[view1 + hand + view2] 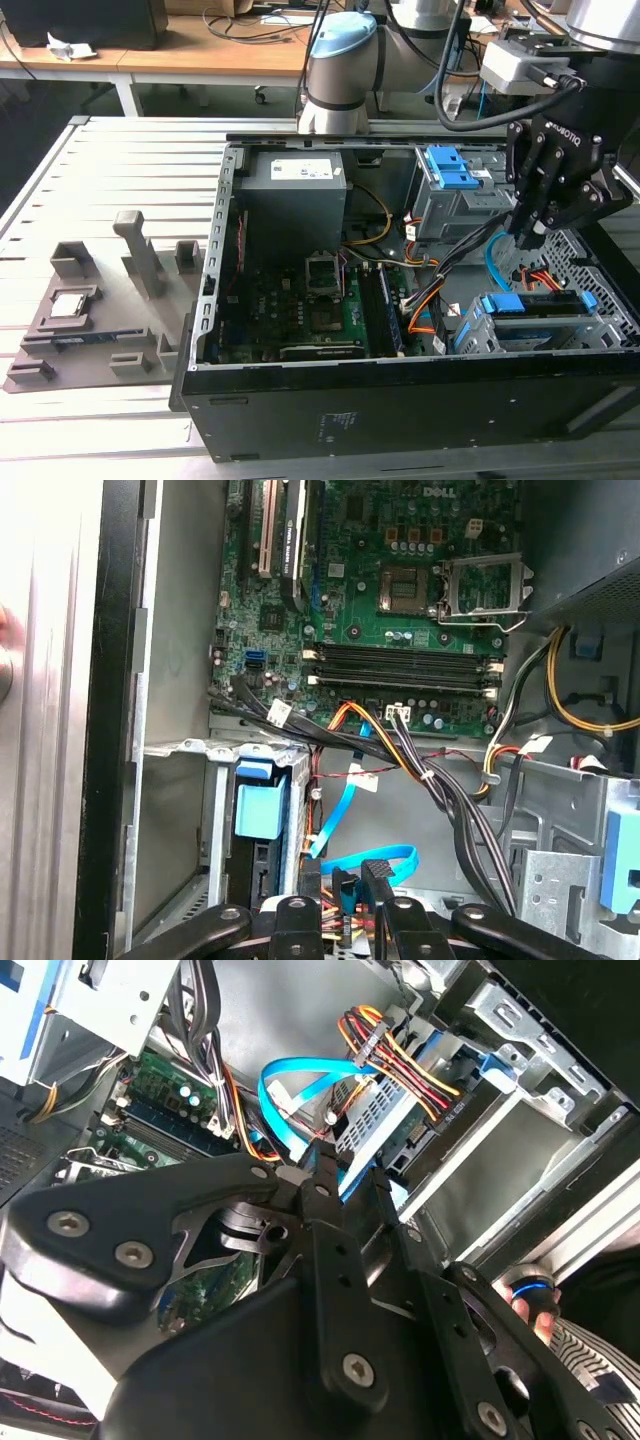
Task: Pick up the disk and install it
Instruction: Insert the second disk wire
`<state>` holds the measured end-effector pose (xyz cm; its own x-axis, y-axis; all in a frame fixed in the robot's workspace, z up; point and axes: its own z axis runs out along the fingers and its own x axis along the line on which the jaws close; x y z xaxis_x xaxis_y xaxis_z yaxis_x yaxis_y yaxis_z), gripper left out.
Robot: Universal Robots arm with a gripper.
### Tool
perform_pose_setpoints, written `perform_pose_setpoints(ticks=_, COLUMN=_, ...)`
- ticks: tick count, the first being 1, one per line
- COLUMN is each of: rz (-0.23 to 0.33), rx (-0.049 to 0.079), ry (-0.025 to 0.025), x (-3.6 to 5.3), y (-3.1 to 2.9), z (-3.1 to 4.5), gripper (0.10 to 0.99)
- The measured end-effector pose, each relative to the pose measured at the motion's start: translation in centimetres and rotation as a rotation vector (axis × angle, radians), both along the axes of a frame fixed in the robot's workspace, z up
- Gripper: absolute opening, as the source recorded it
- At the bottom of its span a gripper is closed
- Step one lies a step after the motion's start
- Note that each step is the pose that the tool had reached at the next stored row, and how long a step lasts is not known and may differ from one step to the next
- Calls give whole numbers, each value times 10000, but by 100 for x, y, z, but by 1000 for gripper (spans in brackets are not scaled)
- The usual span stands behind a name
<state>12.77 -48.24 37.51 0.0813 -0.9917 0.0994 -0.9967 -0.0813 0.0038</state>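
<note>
The disk (532, 312), a silver drive in a blue plastic bracket, lies inside the grey cage at the case's near corner on the exterior view's right. In the second wrist view the disk (378, 1112) shows beyond the fingertips, with red, yellow and black wires and a blue flat cable running to its end. My gripper (530, 236) hangs just above that cage and touches nothing. Its black fingers (322, 1175) stand a narrow gap apart with the blue flat cable just below them. In the first wrist view the gripper (348, 912) is over the cables beside the cage's blue bracket end (259, 810).
The open black computer case (400, 400) holds a green motherboard (300, 300), a grey power supply (295, 190) and a blue-topped drive cage (455, 180). Cable bundles (450, 270) cross below the gripper. A grey fixture (90, 320) with a square chip (70, 304) lies at the exterior view's left.
</note>
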Motion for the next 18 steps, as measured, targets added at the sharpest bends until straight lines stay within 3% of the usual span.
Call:
perform_pose_setpoints(ticks=1, rz=-1, rx=1, ry=0, x=0, y=0, z=0, gripper=286)
perform_pose_setpoints(ticks=3, rz=0, rx=0, ry=0, x=0, y=0, z=0, gripper=161)
perform_pose_setpoints(ticks=8, rz=0, rx=1, ry=0, x=0, y=-10, z=-2, gripper=161)
perform_pose_setpoints(ticks=11, rz=-1, rx=-16, ry=0, x=-1, y=-159, z=-23, gripper=161)
perform_pose_setpoints(ticks=14, rz=2, rx=-17, ry=-1, x=9, y=-294, z=-90, gripper=161)
perform_pose_setpoints(ticks=18, rz=4, rx=-20, ry=0, x=77, y=-314, z=-177, gripper=161)
